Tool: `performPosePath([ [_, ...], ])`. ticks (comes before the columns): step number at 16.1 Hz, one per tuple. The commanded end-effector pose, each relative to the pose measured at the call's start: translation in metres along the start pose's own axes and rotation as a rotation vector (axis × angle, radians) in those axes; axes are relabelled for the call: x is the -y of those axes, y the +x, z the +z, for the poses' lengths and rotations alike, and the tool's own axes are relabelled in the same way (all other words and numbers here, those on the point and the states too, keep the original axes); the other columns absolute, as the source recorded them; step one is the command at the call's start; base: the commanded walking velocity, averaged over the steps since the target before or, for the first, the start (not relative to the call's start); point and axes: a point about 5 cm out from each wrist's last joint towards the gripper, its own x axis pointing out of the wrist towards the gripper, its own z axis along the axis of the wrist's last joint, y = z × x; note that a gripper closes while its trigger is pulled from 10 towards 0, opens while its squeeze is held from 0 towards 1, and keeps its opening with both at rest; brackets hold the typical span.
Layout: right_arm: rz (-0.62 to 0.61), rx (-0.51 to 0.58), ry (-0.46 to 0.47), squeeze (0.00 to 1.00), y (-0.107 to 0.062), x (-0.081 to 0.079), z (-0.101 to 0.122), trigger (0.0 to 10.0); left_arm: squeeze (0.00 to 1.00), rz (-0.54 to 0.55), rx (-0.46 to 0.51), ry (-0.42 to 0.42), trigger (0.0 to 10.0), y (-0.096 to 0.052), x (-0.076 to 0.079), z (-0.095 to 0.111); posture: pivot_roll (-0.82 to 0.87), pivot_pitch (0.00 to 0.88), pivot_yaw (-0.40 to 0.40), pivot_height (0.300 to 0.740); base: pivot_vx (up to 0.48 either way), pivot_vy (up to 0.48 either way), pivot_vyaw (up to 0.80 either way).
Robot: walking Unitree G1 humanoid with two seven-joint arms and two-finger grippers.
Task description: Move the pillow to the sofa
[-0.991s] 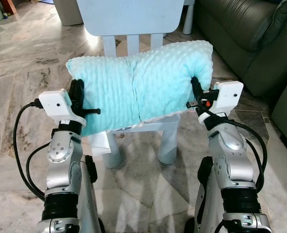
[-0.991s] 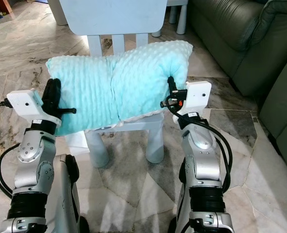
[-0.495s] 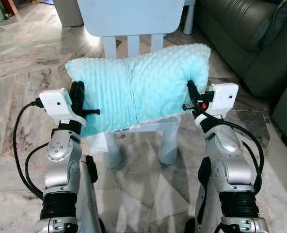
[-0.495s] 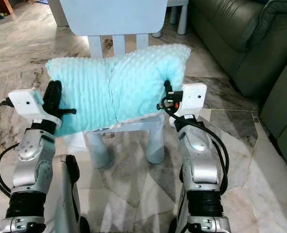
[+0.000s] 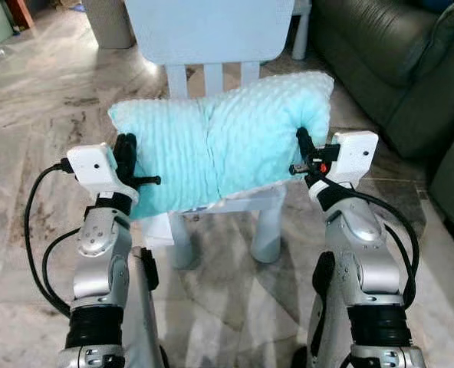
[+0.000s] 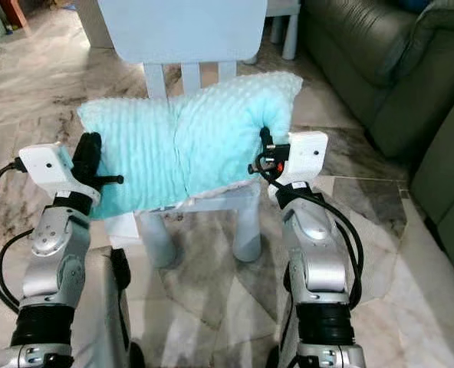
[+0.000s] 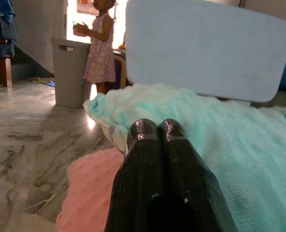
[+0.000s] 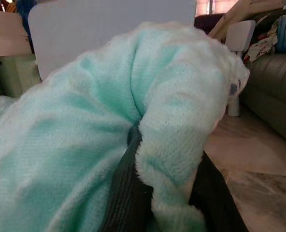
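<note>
A: Pillow (image 5: 219, 142) is seen draped across a pale chair (image 5: 212, 31), long axis running 9 to 3 o'clock.

B: Right claw (image 8: 167, 193) is clamped on its 3 o'clock end; left claw (image 7: 155, 133), fingers together, is pressed alongside. Sofa (image 5: 380, 61) lies at 2 o'clock.

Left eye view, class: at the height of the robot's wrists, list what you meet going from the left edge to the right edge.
Marble floor → left pincer → mint pillow → right pincer → dark green sofa.
</note>
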Motion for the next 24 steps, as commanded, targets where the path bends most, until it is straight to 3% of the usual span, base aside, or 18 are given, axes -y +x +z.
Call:
performPosePath([
  [1,0.013,0.032,-0.002,0.0,0.0,-0.003,0.008,10.0,0.0,-0.015,0.016,0.001,2.0,0.0,0.002,0.005,-0.14,0.0,0.035,0.416,0.0,0.0,0.0],
  [4,0.015,0.03,0.001,0.0,0.0,-0.003,0.009,10.0,0.0,-0.018,0.009,-0.002,2.6,0.0,0.003,0.003,-0.14,0.0,0.033,0.451,0.0,0.0,0.0],
  [5,0.016,0.028,0.002,0.0,0.0,-0.003,0.009,10.0,0.0,-0.023,-0.003,0.004,4.5,0.0,0.004,0.002,-0.14,0.0,0.032,0.466,0.0,0.0,0.0],
  [6,0.017,0.029,0.003,0.0,0.0,-0.003,0.009,10.0,0.0,-0.03,-0.017,0.009,10.0,-0.001,0.005,0.0,-0.14,0.0,0.032,0.476,0.0,0.0,0.0],
  [19,0.019,0.036,-0.001,0.0,0.001,-0.002,0.013,10.0,0.0,-0.06,-0.083,0.016,10.0,0.003,0.013,-0.009,-0.15,0.0,0.033,0.636,0.0,0.0,0.0],
  [24,0.019,0.039,0.001,0.0,0.001,-0.002,0.013,10.0,0.0,-0.095,-0.115,0.056,10.0,0.006,0.016,-0.012,-0.15,0.0,0.038,0.691,0.0,0.0,0.0],
])
